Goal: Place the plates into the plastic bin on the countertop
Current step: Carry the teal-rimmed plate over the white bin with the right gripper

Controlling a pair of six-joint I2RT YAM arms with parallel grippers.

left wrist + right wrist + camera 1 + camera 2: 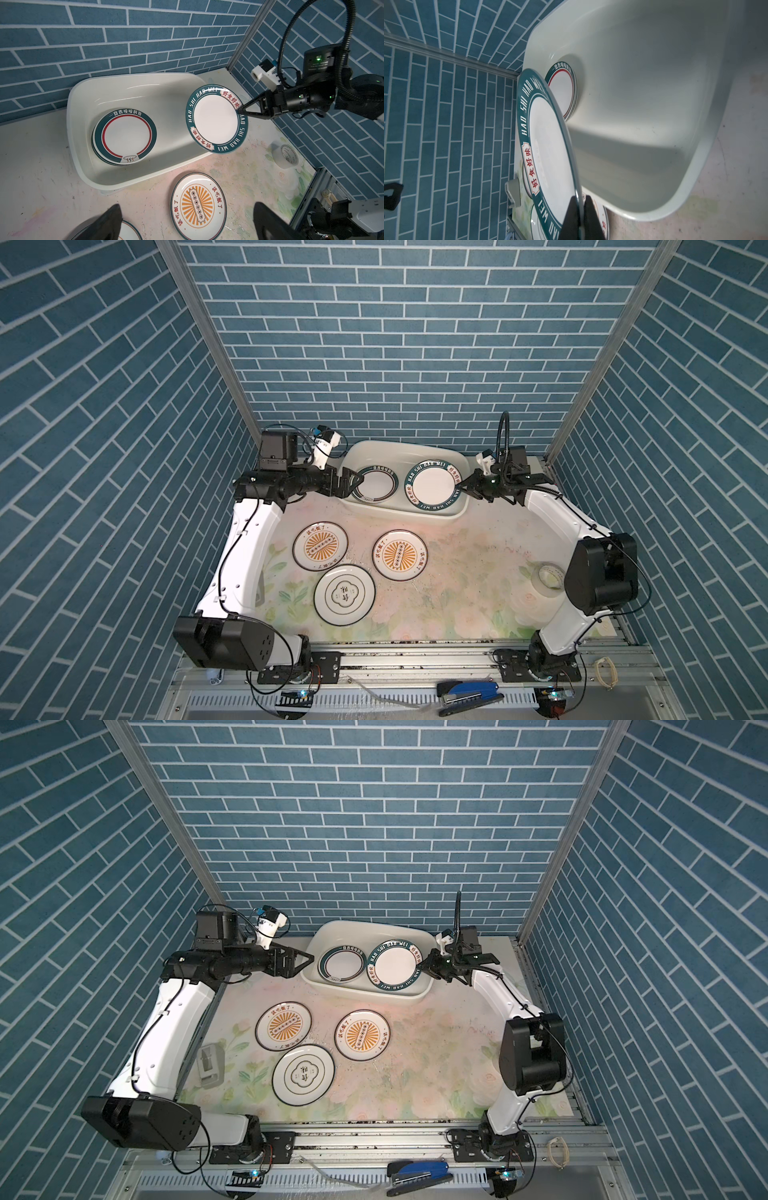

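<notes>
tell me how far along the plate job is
Done: a stack of plates already lies in the plastic bin. In hand: the right pincer is shut on the rim of a green-banded plate, held tilted over the bin. Left: two sunburst plates and a clover plate lie on the countertop; the left pincer is open and empty.

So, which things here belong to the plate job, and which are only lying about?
Job: plastic bin; plate stack inside it; green-banded plate, held by right gripper; sunburst plate by the left arm; second sunburst plate; clover plate.
Lying about: tape roll; blue stapler.
</notes>
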